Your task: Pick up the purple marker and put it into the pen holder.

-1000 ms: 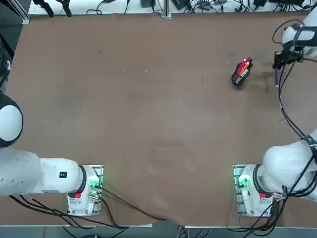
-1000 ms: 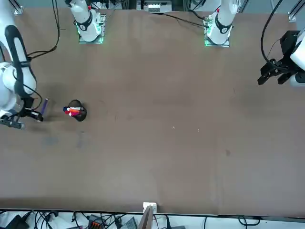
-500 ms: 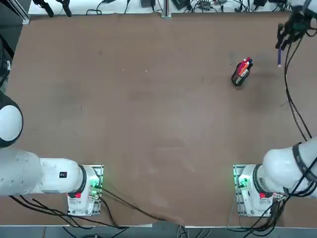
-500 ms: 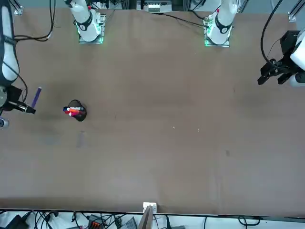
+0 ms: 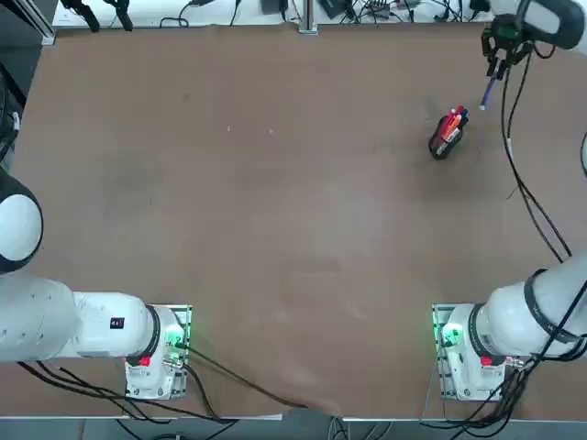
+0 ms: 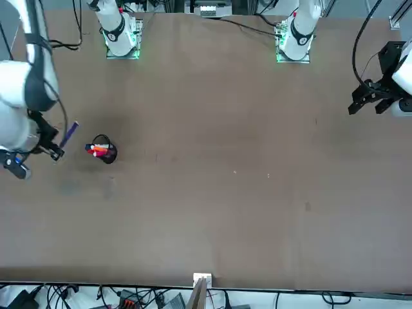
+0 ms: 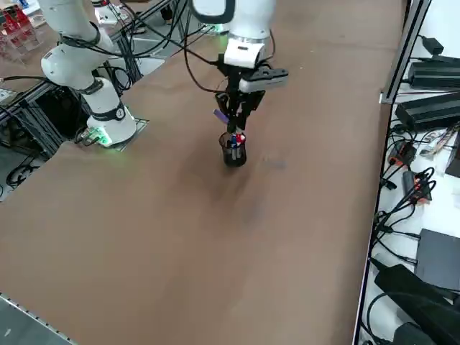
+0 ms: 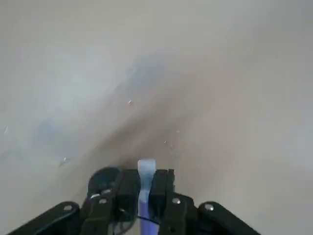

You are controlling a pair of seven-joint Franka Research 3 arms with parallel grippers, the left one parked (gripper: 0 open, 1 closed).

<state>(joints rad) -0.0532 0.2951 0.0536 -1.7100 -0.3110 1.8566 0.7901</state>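
Your right gripper (image 8: 143,188) has its jaws clenched on the marker (image 5: 489,92), up in the air near the holder (image 5: 442,144). Get it upright over the cup, then lower slowly between the pens.

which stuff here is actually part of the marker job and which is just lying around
Part of the job:
- purple marker, clamped in the right gripper, held in the air
- pen holder, standing on the table, red, orange and blue pens already in it

Just around:
- table
- cables along the table's far edge
- parked left arm
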